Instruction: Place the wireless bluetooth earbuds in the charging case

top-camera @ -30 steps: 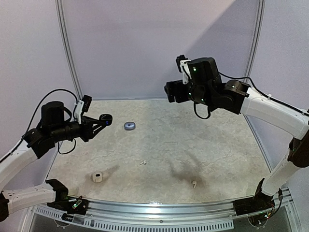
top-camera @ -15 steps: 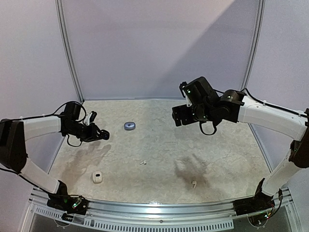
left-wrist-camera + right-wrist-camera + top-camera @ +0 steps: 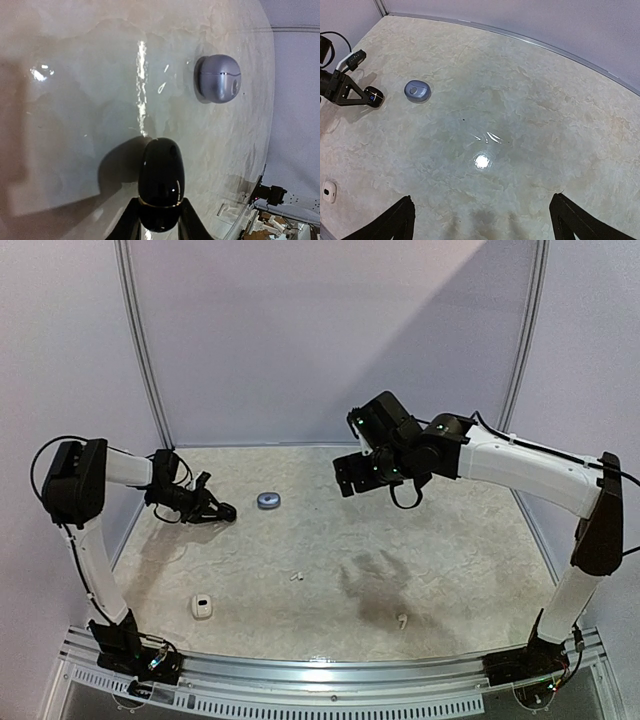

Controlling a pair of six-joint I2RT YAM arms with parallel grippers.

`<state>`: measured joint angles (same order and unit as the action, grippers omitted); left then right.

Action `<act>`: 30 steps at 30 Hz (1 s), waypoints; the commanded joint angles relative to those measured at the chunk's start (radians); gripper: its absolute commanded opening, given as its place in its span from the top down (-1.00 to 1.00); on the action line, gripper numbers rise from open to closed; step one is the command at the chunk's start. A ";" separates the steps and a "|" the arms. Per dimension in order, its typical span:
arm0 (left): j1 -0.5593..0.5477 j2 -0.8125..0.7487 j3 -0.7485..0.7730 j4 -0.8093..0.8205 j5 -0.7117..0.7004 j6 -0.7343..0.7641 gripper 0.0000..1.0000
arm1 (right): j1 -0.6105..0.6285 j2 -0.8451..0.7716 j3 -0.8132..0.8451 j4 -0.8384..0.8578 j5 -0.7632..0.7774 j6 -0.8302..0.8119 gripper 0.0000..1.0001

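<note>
My left gripper [image 3: 161,212] is shut on a glossy black pebble-shaped charging case [image 3: 161,172], held low over the table at the back left [image 3: 222,511]. A closed grey-blue case [image 3: 267,500] lies just to its right, also in the left wrist view [image 3: 218,78] and the right wrist view [image 3: 417,91]. Two tiny white earbuds lie loose on the table, one near the middle [image 3: 296,576] and one at the front right [image 3: 402,620]. My right gripper [image 3: 347,474] hangs high over the back middle, open and empty [image 3: 481,202].
A small white case [image 3: 202,606] sits at the front left, also at the left edge of the right wrist view [image 3: 328,190]. Purple walls with metal posts close off the back and sides. A metal rail [image 3: 320,665] runs along the front edge.
The left arm has swung outward and lowered the black case close to the table beside the grey-blue case. The right gripper has come down, its jaws spreading slightly wider.
</note>
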<state>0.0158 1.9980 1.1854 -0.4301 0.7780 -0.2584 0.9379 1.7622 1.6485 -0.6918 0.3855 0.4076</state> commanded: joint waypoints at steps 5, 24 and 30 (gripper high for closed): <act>0.055 0.016 0.009 -0.003 -0.026 -0.053 -0.93 | 0.001 0.023 0.043 -0.035 -0.012 0.016 -0.93; -0.471 -0.487 -0.099 -0.971 -0.702 0.722 -0.97 | 0.000 0.012 -0.016 0.011 -0.068 -0.080 -0.98; -0.669 -0.557 -0.184 -0.907 -0.682 0.917 -0.90 | 0.004 -0.025 -0.066 0.012 -0.079 -0.047 -0.98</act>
<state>-0.5747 1.5043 1.0317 -1.2892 0.1230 0.4545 0.9379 1.7847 1.6218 -0.6868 0.3241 0.3500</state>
